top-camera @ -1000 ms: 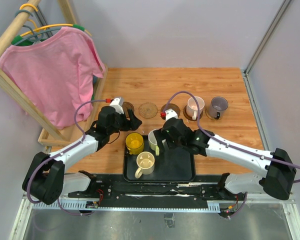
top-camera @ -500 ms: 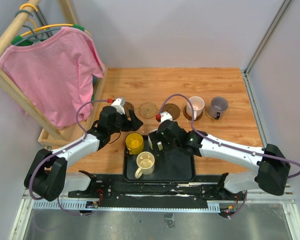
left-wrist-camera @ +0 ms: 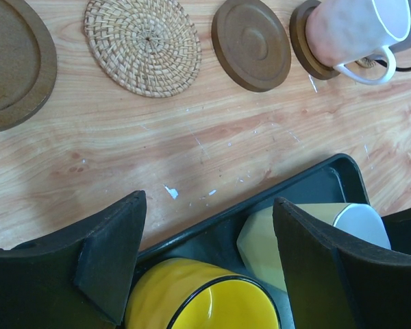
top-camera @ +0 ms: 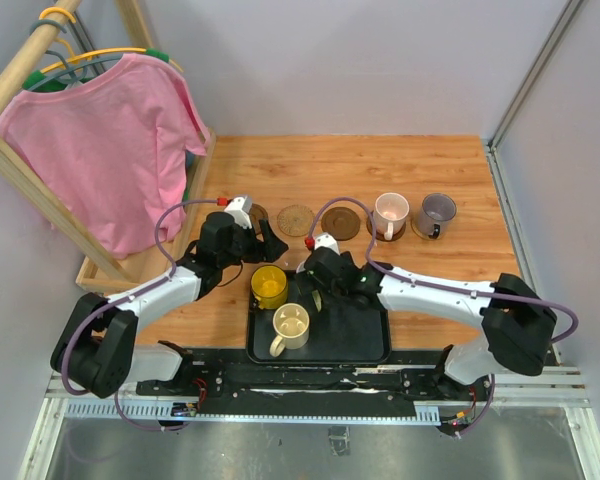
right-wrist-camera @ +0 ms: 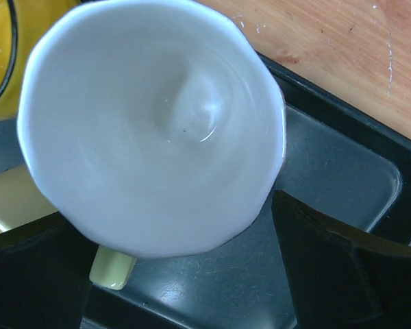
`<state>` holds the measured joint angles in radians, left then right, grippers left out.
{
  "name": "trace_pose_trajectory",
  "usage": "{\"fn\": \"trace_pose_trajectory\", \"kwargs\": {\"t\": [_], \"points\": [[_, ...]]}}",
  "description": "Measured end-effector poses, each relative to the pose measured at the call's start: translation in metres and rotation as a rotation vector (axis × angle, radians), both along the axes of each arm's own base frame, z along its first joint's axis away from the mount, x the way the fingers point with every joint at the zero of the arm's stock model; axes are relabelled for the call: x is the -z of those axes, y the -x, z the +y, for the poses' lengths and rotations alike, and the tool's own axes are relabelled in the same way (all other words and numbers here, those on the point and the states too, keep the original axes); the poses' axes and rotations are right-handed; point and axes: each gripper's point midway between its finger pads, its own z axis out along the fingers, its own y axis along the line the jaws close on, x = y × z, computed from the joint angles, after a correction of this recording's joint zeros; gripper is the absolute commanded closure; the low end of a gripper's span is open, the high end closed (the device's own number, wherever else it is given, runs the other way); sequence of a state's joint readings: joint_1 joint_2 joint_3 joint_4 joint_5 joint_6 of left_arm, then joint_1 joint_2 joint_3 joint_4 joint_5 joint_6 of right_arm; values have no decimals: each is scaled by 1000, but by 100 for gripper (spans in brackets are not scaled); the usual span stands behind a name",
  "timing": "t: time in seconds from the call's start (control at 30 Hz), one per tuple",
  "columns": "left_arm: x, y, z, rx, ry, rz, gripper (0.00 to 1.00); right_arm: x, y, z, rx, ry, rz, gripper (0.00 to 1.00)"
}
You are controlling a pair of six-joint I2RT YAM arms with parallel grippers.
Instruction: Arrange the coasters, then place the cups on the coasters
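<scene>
On the black tray [top-camera: 365,335] stand a yellow cup [top-camera: 269,285], a cream cup [top-camera: 290,325] and a white, pale-green-handled cup [right-wrist-camera: 154,123]. My right gripper [right-wrist-camera: 168,212] hangs open right over the white cup, one finger on each side, with a gap showing at the right finger [right-wrist-camera: 329,260]. My left gripper [left-wrist-camera: 209,226] is open just above the yellow cup [left-wrist-camera: 198,301] at the tray's far edge. Behind lie a dark coaster [left-wrist-camera: 7,62], a tan woven coaster [top-camera: 296,218] and a dark coaster [top-camera: 342,223]. A pink cup [top-camera: 390,213] and a grey-purple cup [top-camera: 438,213] stand on coasters.
A wooden rack with a pink shirt [top-camera: 110,150] stands at the left, its base along the table's left side. Grey walls close the back and right. The tray's raised rim [left-wrist-camera: 315,178] runs just beyond the yellow and white cups.
My right gripper has moved left and down over the white cup, which it now covers in the top view. The left arm has barely moved.
</scene>
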<state>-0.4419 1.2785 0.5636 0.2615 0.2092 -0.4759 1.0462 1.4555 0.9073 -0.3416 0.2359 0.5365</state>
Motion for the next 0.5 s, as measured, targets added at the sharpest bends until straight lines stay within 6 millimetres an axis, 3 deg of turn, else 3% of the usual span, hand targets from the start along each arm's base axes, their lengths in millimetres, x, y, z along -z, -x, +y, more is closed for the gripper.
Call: {"fn": "trace_pose_trajectory", "kwargs": {"t": [0.07,0.23,0.5], "points": [[1,0,0,2,0,2,22,3,0,-1,5,11,3,3],[0,0,-1,3,2,-1,22,9,1,-4,20,36,8,22],[2,1,-1,6,1,4,22,10,4,-3,24,34,12,38]]}}
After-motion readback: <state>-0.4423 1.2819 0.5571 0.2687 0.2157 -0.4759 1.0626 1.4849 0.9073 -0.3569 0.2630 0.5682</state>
